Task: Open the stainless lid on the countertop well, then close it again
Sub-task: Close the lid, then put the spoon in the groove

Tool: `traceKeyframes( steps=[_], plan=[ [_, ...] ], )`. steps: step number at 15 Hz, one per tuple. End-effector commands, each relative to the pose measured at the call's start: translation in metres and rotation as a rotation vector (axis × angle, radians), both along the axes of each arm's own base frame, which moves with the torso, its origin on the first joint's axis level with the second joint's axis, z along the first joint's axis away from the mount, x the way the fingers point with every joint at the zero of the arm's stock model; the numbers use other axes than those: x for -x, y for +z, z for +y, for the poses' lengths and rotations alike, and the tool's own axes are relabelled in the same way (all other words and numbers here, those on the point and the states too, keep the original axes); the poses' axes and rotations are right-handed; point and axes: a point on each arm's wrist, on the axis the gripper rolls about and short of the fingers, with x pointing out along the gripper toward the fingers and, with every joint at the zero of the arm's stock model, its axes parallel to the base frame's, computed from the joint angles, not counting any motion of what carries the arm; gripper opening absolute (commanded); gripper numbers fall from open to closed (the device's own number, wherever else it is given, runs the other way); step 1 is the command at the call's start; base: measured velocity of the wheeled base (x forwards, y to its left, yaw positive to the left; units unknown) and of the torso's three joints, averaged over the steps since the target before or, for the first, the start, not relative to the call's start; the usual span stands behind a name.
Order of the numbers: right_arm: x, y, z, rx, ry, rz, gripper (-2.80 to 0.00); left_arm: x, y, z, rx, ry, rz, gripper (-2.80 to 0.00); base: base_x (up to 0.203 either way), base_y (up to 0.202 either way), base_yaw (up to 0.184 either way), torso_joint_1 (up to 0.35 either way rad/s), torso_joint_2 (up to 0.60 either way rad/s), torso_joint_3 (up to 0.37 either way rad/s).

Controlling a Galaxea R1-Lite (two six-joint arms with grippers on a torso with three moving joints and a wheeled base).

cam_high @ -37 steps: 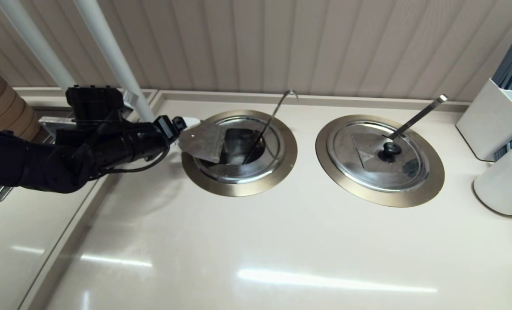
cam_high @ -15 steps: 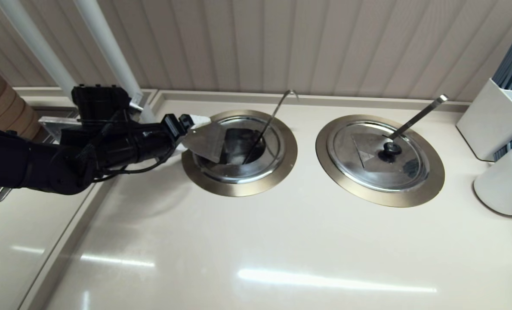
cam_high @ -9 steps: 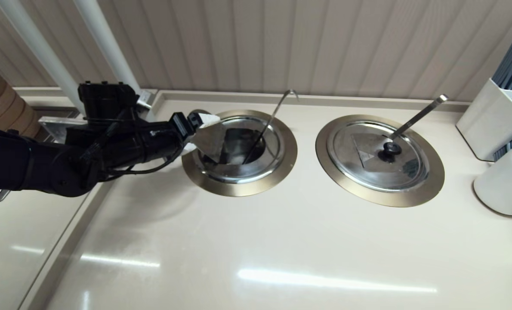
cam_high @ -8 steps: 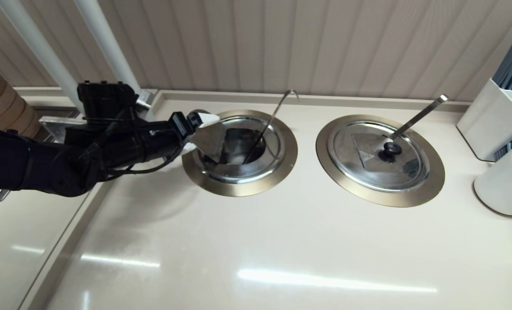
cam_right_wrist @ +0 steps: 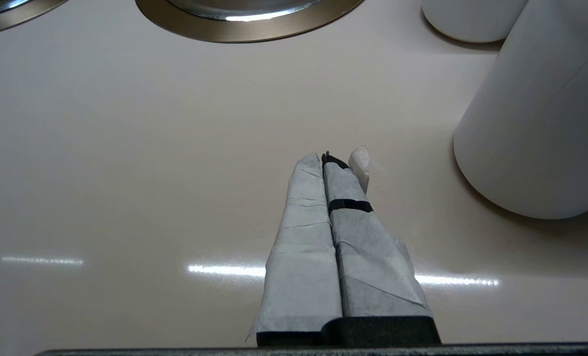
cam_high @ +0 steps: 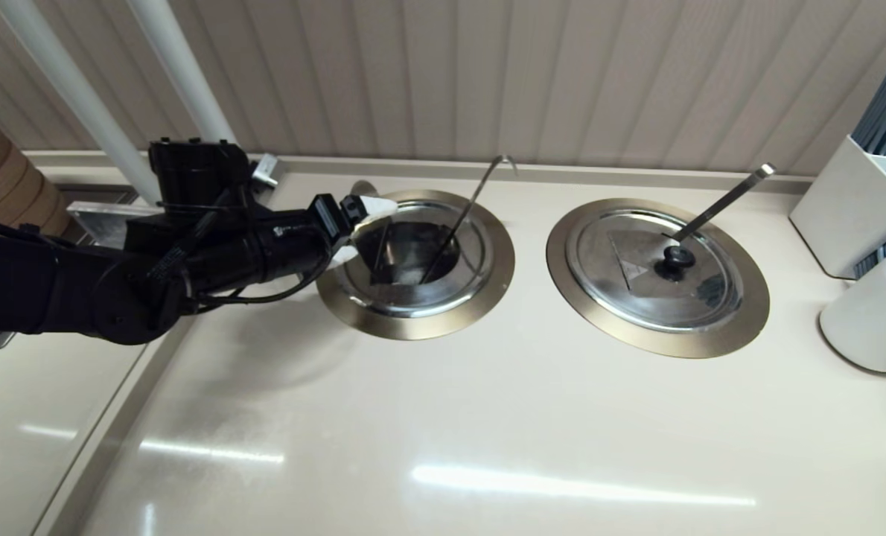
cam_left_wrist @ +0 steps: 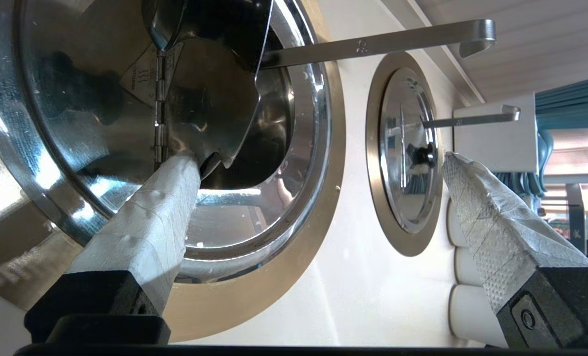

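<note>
The countertop well (cam_high: pixel 415 321) has a bronze ring, and its ladle handle (cam_high: pixel 480 190) ends in a hooked tip. The stainless lid's (cam_high: pixel 378 249) hinged flap stands nearly upright over the well's left side, and dark well interior shows beside it. My left gripper (cam_high: pixel 354 229) is at the well's left rim, open wide. In the left wrist view one finger (cam_left_wrist: pixel 150 217) of the left gripper (cam_left_wrist: pixel 315 158) touches the raised flap of the lid (cam_left_wrist: pixel 210 109) next to its hinge; the other finger is far off it. My right gripper (cam_right_wrist: pixel 336 159) is shut on nothing, low over bare counter.
The twin lid (cam_high: pixel 663 272) with its black knob covers the right-hand well, its ladle handle (cam_high: pixel 722 199) ending in a hook. White cups (cam_high: pixel 871 313) and a white box (cam_high: pixel 852 208) of blue-grey items stand at the far right. White poles (cam_high: pixel 182 82) and a raised ledge lie behind my left arm.
My left arm has moved right toward the well. The lid flap, which leaned back to the left over the rim, has swung up to nearly upright.
</note>
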Motion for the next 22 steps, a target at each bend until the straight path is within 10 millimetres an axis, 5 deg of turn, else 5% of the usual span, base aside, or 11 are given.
traceKeyframes(
  steps=[1, 16, 22],
  plan=[
    [0.0, -0.001, 0.0, 0.0, 0.0, 0.004, -2.8, 0.001, 0.0, -0.004, 0.004, -0.014, 0.001, 0.0, 0.0, 0.0, 0.0, 0.0, 0.0, 0.0],
    [0.0, -0.001, 0.0, 0.0, 0.0, 0.004, -2.8, 0.003, -0.015, -0.034, -0.017, -0.088, 0.037, 0.0, 0.0, 0.0, 0.0, 0.0, 0.0, 0.0],
    [0.0, -0.001, 0.0, 0.0, -0.001, 0.004, -2.8, 0.009, -0.004, -0.03, -0.03, -0.08, -0.014, 0.0, 0.0, 0.0, 0.0, 0.0, 0.0, 0.0]
  ],
)
